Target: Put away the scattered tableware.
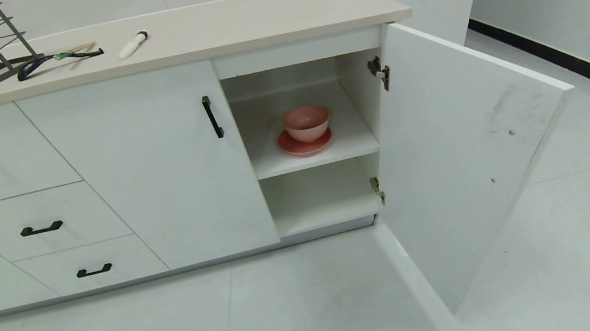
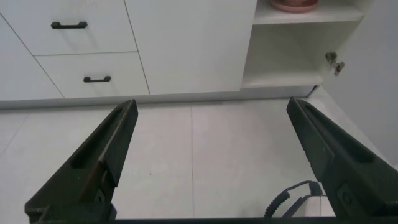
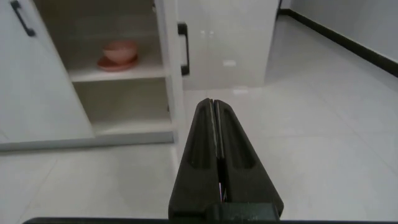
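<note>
Bowl [image 1: 306, 122] sat on plate [image 1: 305, 145], mid-frame, on the upper shelf of the open cabinet [image 1: 358, 99]. Your left gripper [image 2: 211, 107] was spread wide and empty. Your right gripper [image 3: 214, 104] was pressed together on nothing. Stowing looked done for these two. Next you'd likely swing the door [image 1: 466, 153] closed by its handle [image 3: 182, 48].

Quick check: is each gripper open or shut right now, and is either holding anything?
Black left gripper: open wide, holding nothing.
Black right gripper: shut, with nothing between its fingers.
</note>
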`<state>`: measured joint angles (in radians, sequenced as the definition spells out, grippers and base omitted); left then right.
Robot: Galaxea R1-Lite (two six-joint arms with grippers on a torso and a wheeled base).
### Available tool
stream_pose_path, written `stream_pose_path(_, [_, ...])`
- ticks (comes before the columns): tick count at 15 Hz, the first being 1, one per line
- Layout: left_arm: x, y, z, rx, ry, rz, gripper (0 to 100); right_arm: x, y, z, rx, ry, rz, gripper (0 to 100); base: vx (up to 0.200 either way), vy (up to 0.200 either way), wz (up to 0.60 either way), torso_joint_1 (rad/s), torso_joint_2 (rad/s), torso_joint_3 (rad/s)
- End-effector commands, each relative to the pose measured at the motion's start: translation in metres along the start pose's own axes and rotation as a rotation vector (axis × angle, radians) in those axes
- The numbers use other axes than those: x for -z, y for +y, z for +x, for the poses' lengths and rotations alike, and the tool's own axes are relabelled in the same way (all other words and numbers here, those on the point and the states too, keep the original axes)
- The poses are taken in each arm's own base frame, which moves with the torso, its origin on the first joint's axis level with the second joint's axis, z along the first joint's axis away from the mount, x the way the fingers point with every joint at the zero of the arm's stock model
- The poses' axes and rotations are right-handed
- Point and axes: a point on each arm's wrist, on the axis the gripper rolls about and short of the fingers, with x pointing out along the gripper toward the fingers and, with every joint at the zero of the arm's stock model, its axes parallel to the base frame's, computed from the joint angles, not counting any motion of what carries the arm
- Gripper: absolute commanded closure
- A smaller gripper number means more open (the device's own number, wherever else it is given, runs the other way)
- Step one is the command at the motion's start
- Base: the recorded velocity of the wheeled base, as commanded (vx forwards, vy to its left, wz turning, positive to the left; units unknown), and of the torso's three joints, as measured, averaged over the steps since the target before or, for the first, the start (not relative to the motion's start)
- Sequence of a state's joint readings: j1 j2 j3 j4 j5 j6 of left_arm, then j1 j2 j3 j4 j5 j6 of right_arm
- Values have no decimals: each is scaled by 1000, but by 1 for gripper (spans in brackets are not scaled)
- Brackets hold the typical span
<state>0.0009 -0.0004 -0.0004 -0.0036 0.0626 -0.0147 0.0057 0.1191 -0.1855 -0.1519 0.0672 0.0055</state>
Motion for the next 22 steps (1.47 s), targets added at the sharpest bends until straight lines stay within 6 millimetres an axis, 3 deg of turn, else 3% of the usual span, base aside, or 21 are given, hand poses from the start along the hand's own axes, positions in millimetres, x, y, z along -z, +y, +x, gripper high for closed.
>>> stream_pose_path(1, [0,0,0,-1,0,-2,0,-57,-2,58,-73,83,0,100,0,0,0,0,0,0])
stream_pose_path(5, [0,0,0,-1,0,-5,0,-56,-7,122,-61,48,-14,100,0,0,0,0,0,0])
stream_pose_path(6, [0,0,0,-1,-2,-7,0,-49,-9,132,-57,69,-20,100,0,0,0,0,0,0])
stream_pose_path(8, [0,0,0,-1,-2,-13,0,-17,-16,161,-102,97,-63,100,0,0,0,0,0,0])
stream_pose_path(9, [0,0,0,-1,-2,-13,0,-17,-16,161,-102,97,-63,100,0,0,0,0,0,0])
stream_pose_path(10, [0,0,0,-1,-2,-16,0,13,-30,173,-150,173,-64,100,0,0,0,0,0,0])
stream_pose_path(11, [0,0,0,-1,0,-16,0,20,-35,178,-137,181,-74,100,0,0,0,0,0,0])
stream_pose_path(14, [0,0,0,-1,-2,-22,0,25,-38,186,-162,197,-67,100,0,0,0,0,0,0])
stream_pose_path(19, [0,0,0,-1,-2,-22,0,17,-46,232,-253,111,-116,100,0,0,0,0,0,0])
stream_pose_path(22, [0,0,0,-1,0,-22,0,33,-54,261,-339,70,-126,100,0,0,0,0,0,0])
